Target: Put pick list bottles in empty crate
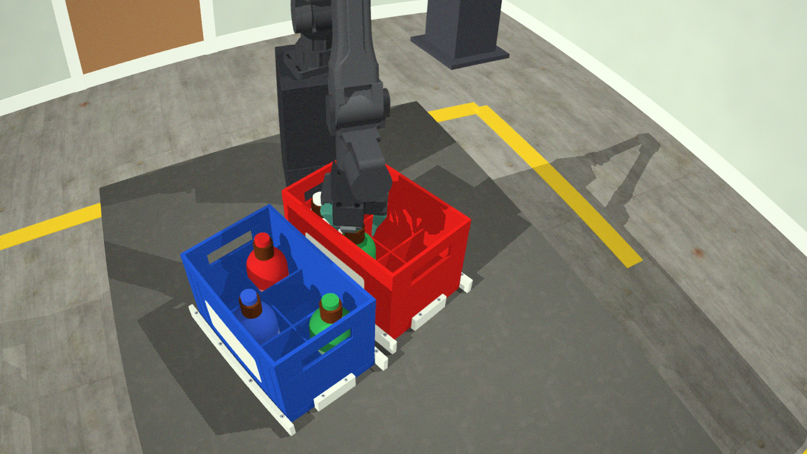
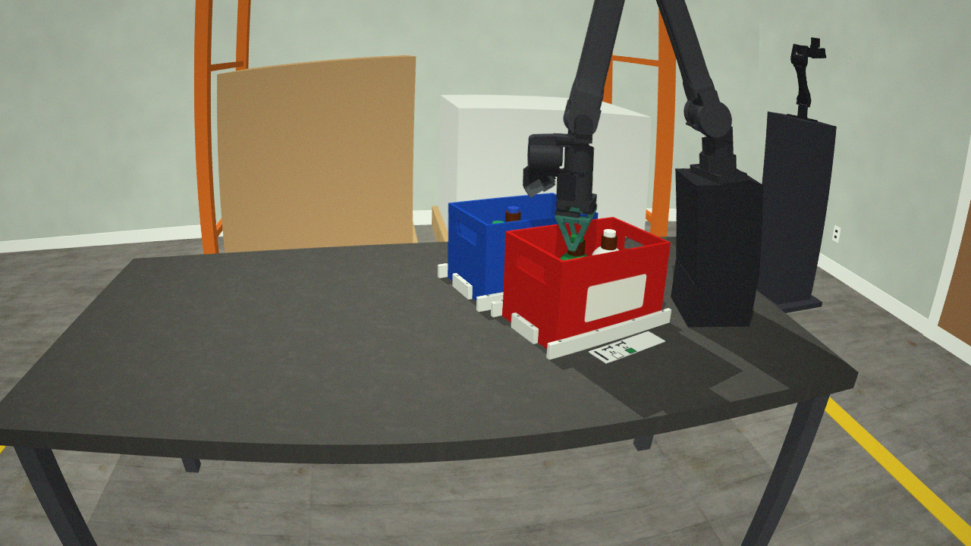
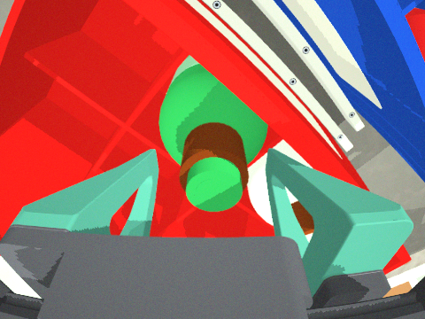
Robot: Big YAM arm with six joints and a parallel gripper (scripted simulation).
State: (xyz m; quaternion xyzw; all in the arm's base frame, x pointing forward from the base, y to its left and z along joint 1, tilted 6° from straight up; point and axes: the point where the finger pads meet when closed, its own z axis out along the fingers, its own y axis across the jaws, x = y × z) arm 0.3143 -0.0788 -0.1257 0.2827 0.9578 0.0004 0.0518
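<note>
My gripper (image 2: pixel 574 248) (image 3: pixel 212 159) is open around the neck of a green bottle (image 1: pixel 367 246) (image 2: pixel 573 258) (image 3: pixel 186 97), with gaps on both sides. This bottle stands upright in the red crate (image 1: pixel 417 299) (image 2: pixel 536 299) (image 3: pixel 266 97). A white bottle (image 1: pixel 317 198) (image 2: pixel 609 241) (image 3: pixel 261 190) stands in the same crate beside it. The blue crate (image 1: pixel 338 361) (image 2: pixel 468 261) (image 3: pixel 390 89) holds a red bottle (image 1: pixel 267 268), a blue bottle (image 1: pixel 260 324) and another green bottle (image 1: pixel 324 327). The pick list (image 2: pixel 648 341) shows a white and a green mark; its counts are too small to read.
White stop blocks (image 1: pixel 334 391) (image 2: pixel 524 327) edge both crates, which stand close side by side. The arm's dark pedestal (image 1: pixel 304 124) (image 2: pixel 716 251) stands just behind the red crate. Thin dividers (image 1: pixel 403 248) split the inside of the red crate.
</note>
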